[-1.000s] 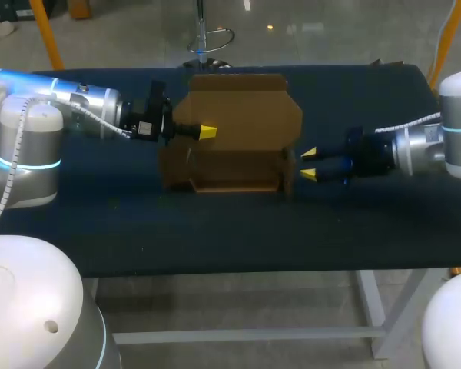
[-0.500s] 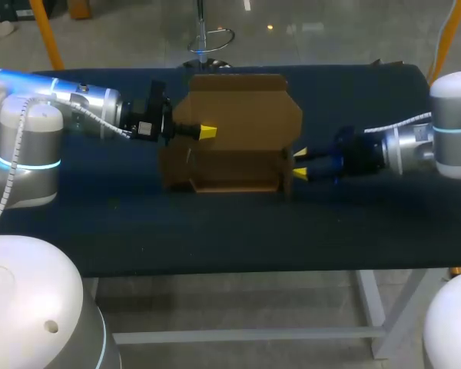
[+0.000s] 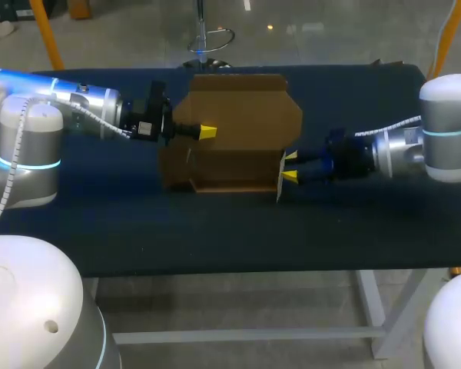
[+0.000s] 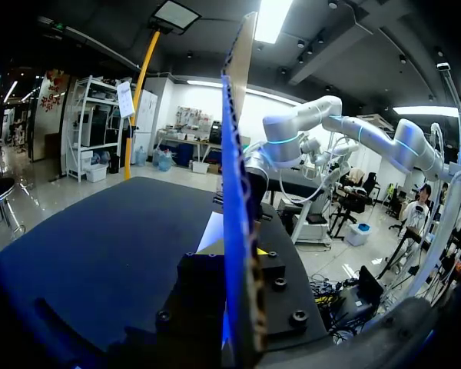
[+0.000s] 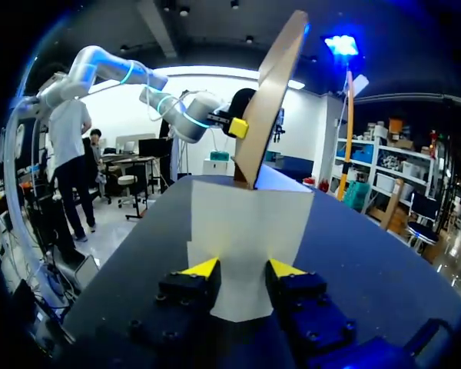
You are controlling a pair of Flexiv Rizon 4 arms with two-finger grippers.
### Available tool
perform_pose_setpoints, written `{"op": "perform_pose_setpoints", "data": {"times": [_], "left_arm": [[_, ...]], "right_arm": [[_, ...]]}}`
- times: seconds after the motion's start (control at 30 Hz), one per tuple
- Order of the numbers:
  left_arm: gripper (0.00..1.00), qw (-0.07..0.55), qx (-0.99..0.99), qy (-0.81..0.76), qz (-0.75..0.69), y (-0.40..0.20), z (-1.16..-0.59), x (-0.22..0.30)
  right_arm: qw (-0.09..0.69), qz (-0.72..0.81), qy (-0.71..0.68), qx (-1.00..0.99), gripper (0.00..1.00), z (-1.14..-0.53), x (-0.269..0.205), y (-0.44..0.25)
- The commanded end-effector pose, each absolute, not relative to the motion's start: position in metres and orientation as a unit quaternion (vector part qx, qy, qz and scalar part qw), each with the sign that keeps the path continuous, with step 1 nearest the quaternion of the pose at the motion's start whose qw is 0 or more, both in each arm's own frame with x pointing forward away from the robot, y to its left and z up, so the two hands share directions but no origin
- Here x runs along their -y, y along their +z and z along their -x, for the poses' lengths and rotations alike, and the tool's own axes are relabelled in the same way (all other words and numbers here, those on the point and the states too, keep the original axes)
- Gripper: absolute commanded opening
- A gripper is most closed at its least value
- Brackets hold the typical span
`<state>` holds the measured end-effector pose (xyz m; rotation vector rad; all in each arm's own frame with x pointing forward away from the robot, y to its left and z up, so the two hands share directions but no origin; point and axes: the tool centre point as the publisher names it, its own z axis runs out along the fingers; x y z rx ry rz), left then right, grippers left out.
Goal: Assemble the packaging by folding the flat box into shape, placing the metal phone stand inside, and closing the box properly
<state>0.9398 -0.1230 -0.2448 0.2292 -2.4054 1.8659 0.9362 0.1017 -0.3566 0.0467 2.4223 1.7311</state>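
1. Box stands half-formed mid-table, its long axis running across between my two arms, back panel upright
2. Left gripper is clamped on that panel near its left edge; in its wrist view the board runs edge-on through the fingers
3. Right gripper is nearer the right end flap and points straight at it, tips narrowly apart with the flap showing in the gap; I see no pinch
4. I judge the next move to be a push leftward along the box's long axis, folding that flap in while the left arm steadies the panel
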Motion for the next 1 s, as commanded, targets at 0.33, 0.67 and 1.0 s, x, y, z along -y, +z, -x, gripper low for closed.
{"op": "perform_pose_setpoints", "data": {"times": [0.33, 0.67, 1.0], "left_arm": [[0.00, 0.045, 0.788, 0.609, -0.075, -0.249, -0.940, 0.121], [0.00, 0.045, 0.788, 0.609, -0.075, -0.249, -0.940, 0.121], [0.00, 0.045, 0.788, 0.609, -0.075, -0.249, -0.940, 0.121]], "right_arm": [[0.109, -0.062, 0.581, -0.805, 0.47, -0.932, -0.111, -0.360], [0.138, -0.104, 0.575, -0.800, 0.47, -0.931, -0.116, -0.361], [0.156, -0.148, 0.580, -0.786, 0.48, -0.931, -0.119, -0.361]]}}
